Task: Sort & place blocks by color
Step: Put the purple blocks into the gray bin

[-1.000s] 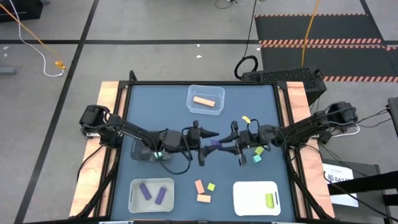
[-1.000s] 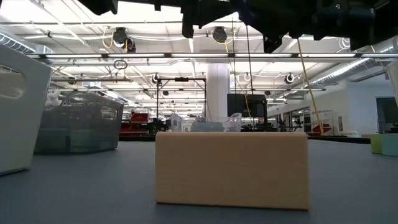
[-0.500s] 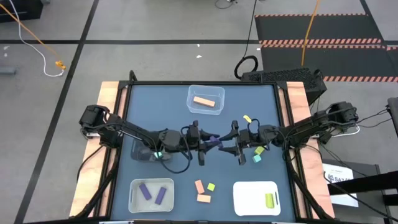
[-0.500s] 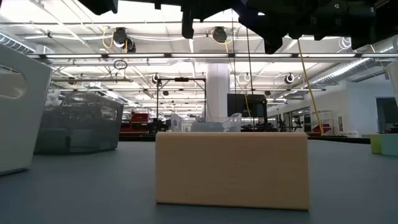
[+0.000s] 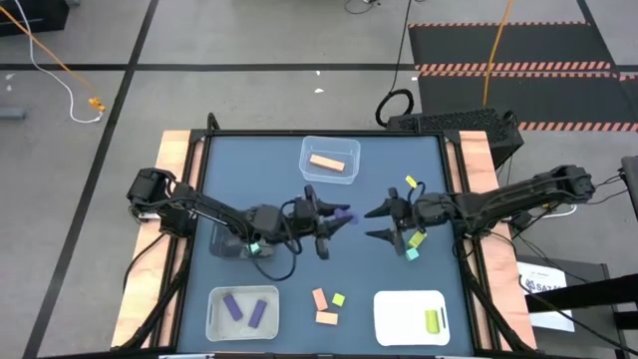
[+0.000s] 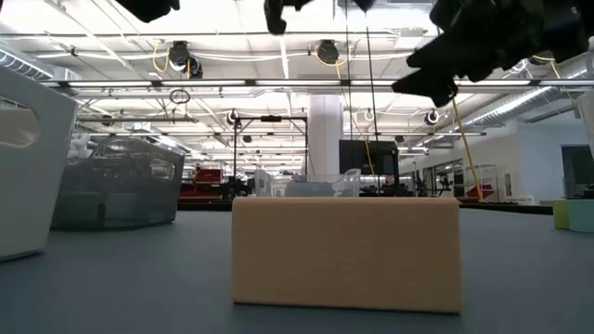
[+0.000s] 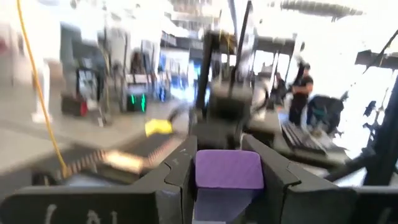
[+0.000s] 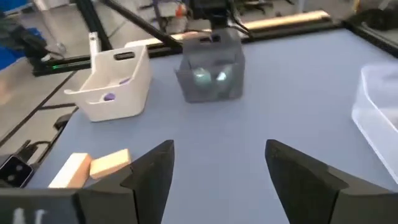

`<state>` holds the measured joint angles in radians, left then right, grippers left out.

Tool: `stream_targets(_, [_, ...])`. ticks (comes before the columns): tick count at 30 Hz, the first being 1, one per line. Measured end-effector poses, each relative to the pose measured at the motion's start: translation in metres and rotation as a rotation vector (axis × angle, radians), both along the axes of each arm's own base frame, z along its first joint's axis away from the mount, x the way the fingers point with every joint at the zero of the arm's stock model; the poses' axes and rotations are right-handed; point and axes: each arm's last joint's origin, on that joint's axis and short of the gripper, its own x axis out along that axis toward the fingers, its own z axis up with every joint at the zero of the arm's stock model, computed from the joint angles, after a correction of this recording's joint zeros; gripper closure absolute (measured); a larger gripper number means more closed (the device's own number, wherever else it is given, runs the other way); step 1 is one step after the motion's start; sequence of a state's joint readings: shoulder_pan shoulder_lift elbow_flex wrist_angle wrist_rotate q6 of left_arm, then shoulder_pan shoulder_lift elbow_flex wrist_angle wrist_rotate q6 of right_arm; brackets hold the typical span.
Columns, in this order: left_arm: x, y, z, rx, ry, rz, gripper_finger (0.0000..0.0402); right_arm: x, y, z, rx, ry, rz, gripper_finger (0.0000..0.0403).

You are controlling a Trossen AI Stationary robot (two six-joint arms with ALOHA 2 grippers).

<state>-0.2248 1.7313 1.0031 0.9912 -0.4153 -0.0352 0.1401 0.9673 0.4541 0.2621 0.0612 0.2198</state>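
Observation:
A purple block (image 5: 345, 212) hangs above the table's middle, with my left gripper (image 5: 337, 215) shut on it. In the left wrist view the block (image 7: 228, 169) fills the gap between the two fingers. My right gripper (image 5: 377, 223) stands open a little to the block's right, with nothing between its fingers (image 8: 152, 169). A yellow-green block (image 5: 417, 239) and a teal block (image 5: 411, 252) lie on the table near my right gripper. Two orange blocks (image 5: 322, 307) and a yellow-green one (image 5: 338, 299) lie toward the near edge. My left gripper pinches the purple block by two opposite faces (image 7: 200, 171) between its two fingers (image 7: 277, 180). The fingers run about level and point toward the table's right. The block is lifted clear of the table.
A clear bin (image 5: 351, 150) at the far middle holds an orange block (image 5: 327, 162). The near-left white bin (image 5: 214, 317) holds purple blocks; the near-right white bin (image 5: 394, 317) holds a yellow-green one. A dark bin (image 5: 227, 242) sits under my left arm. An orange block (image 6: 345, 252) fills the low view.
My left gripper has shut on the purple block that my right gripper held. My right gripper has opened, let go and drawn back toward the table's right edge. The block stays in the air, now a little farther back.

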Motion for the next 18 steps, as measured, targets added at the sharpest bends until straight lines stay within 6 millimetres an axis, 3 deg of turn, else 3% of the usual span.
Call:
stream_targets(9, [-0.004, -0.004, 0.011, 0.065, -0.104, -0.021, 0.0295, -0.009, -0.001, -0.015, 0.087, 0.186, -0.044, 0.0173])
stream_targets(13, [-0.003, -0.015, 0.004, -0.045, -0.05, -0.151, 0.0295, -0.012, -0.001, -0.02, 0.122, 0.22, -0.057, 0.0182])
stream_targets(18, [-0.008, -0.04, -0.006, -0.314, 0.061, -0.318, 0.0295, -0.011, 0.001, -0.019, 0.076, 0.207, -0.023, 0.019])
